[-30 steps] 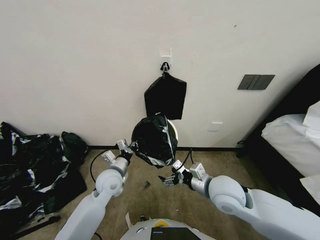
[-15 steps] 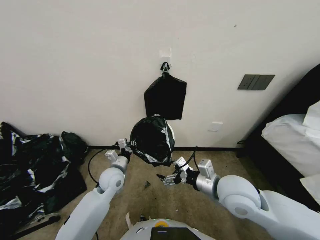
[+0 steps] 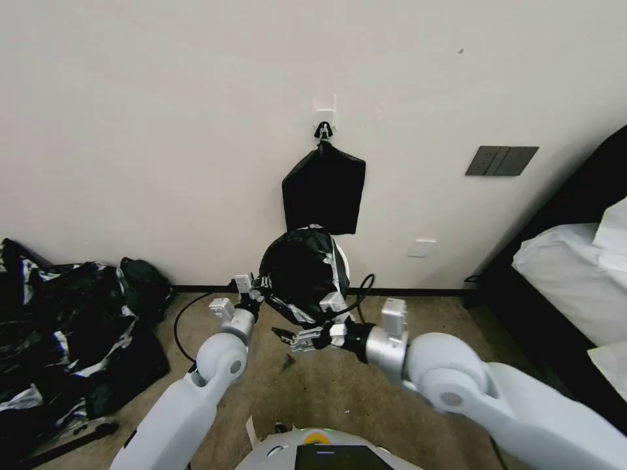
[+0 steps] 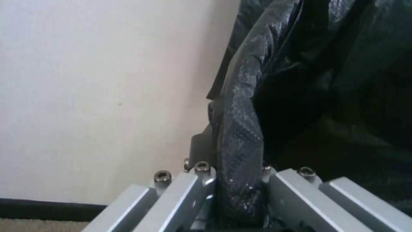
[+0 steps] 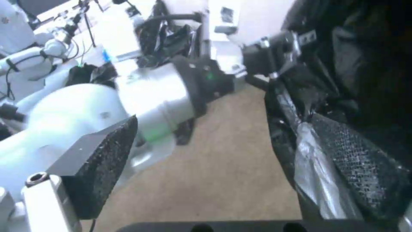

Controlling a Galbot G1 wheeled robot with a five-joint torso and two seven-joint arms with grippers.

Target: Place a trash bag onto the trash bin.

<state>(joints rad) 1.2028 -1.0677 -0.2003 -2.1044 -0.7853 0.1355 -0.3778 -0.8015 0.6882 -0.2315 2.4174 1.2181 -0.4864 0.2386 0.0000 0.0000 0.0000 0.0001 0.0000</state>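
Against wall: left end effector (image 3: 261,285) clamps trash bag (image 3: 302,274); right end effector (image 3: 292,338) gaping.

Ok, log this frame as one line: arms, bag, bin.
left gripper: shut on trash bag edge | right gripper: open, at bag's near side | trash bin: mostly draped by bag

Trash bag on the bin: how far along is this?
Mostly fitted: the trash bag covers the trash bin, a sliver of rim showing. The left hand pinches the bag's edge; the right hand is open at its hem. Left: seat the hem, release.
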